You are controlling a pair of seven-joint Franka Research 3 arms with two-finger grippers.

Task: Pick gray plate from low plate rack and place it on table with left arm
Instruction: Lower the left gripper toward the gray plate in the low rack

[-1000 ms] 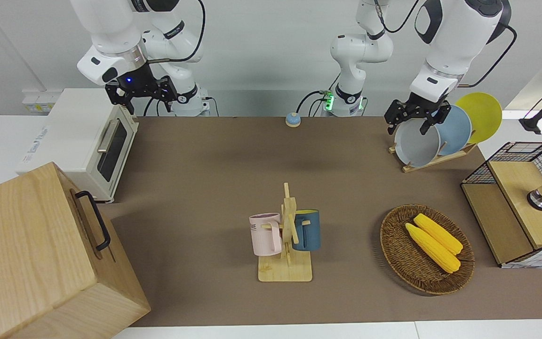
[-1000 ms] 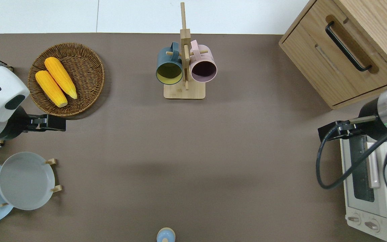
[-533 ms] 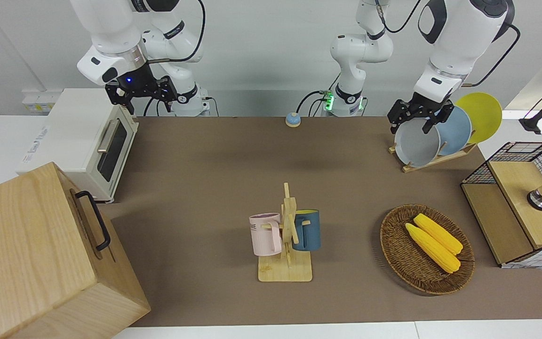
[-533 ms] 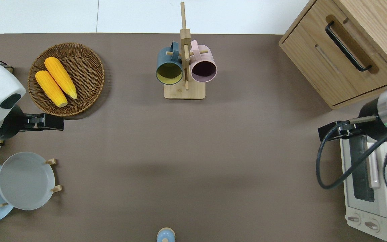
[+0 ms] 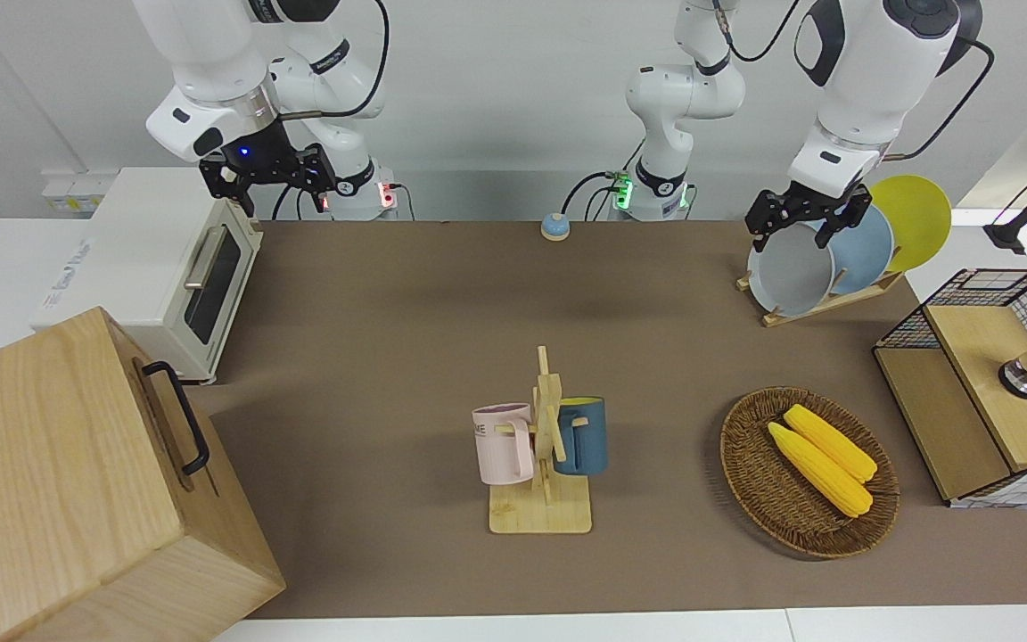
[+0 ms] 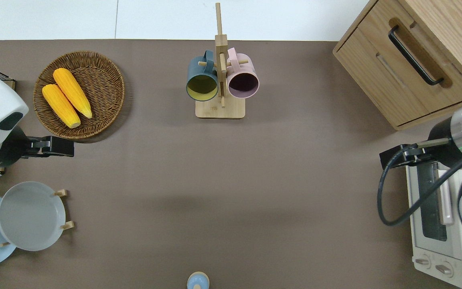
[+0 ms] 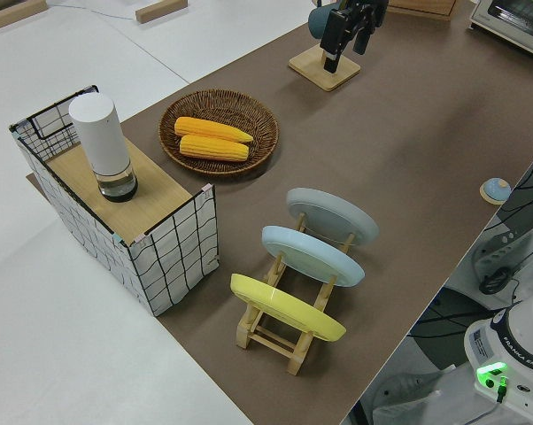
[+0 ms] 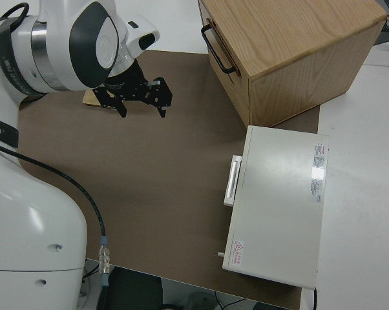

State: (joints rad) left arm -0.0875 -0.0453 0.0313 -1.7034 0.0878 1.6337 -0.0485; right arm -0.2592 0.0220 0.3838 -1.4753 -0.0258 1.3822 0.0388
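Observation:
The gray plate leans in the slot of the low plate rack nearest the table's middle; it also shows in the overhead view and the left side view. My left gripper is open and empty, up in the air. The overhead view puts the left gripper over the table's brown mat, between the wicker basket and the rack. It touches no plate. My right arm is parked, its gripper open.
A light blue plate and a yellow plate stand in the same rack. A wicker basket with two corn cobs, a wire crate, a mug tree with two mugs, a toaster oven and a wooden cabinet stand around.
My left gripper has drifted slightly toward the left arm's end of the table and risen a little. The plates and the right arm have not moved.

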